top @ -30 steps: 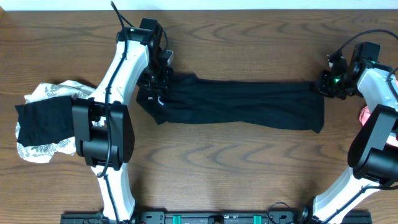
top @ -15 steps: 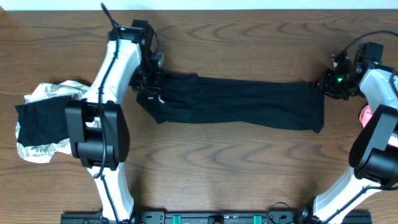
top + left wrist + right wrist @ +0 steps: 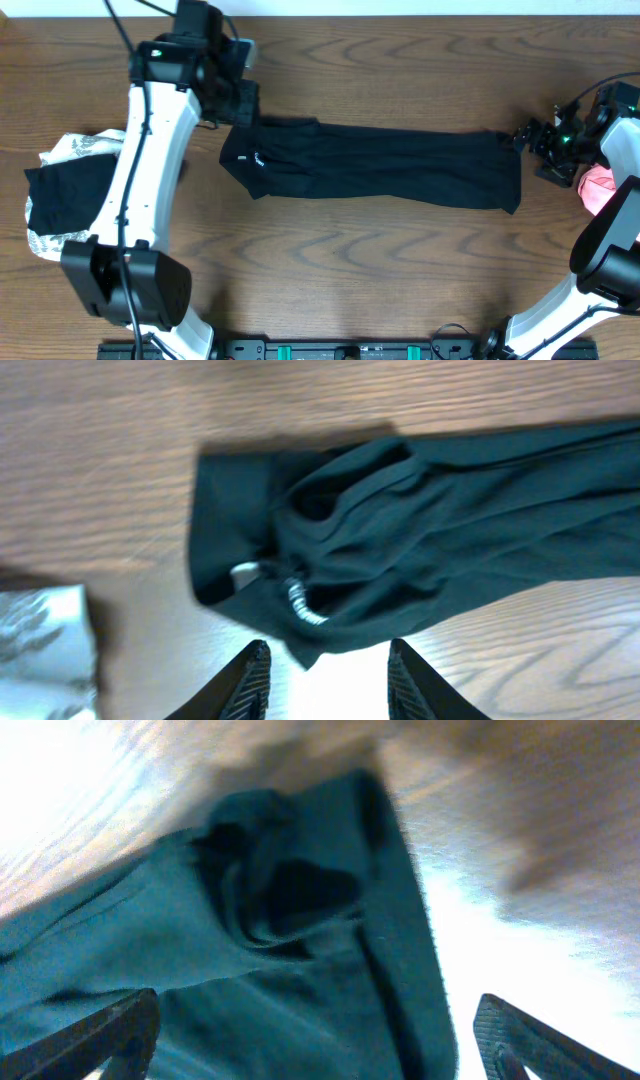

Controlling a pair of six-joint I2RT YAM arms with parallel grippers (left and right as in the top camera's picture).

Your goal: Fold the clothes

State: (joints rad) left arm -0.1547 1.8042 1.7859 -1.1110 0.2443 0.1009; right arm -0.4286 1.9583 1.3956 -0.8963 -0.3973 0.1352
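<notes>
**Both jaws let go of the shirt's ends**

Since a second ago both arms have drawn back from the black shirt [image 3: 380, 165]. The left jaws, then clamped on its collar end, have lifted off toward the far edge of the worktop [image 3: 350, 270]. The right jaws have slid outward, off the opposite end. Both pairs now stand released with nothing between them, the right pair the wider.

Just ahead of the left jaws lies the bunched collar end with its white lettering [image 3: 303, 605], apart from the fingertips. Just ahead of the right jaws lies the other, rumpled end. Between the two pairs the shirt stretches as one long narrow band, flat on the worktop.

Further out, behind the left jaws, a white leaf-print piece [image 3: 75, 150] lies crumpled with a smaller black piece [image 3: 65, 195] on it. On the outer side of the right jaws sits a pink piece [image 3: 598, 185].

By my reckoning the shirt has its lengthwise fold done. The crosswise folds are still to come, and the other pieces look untouched.
</notes>
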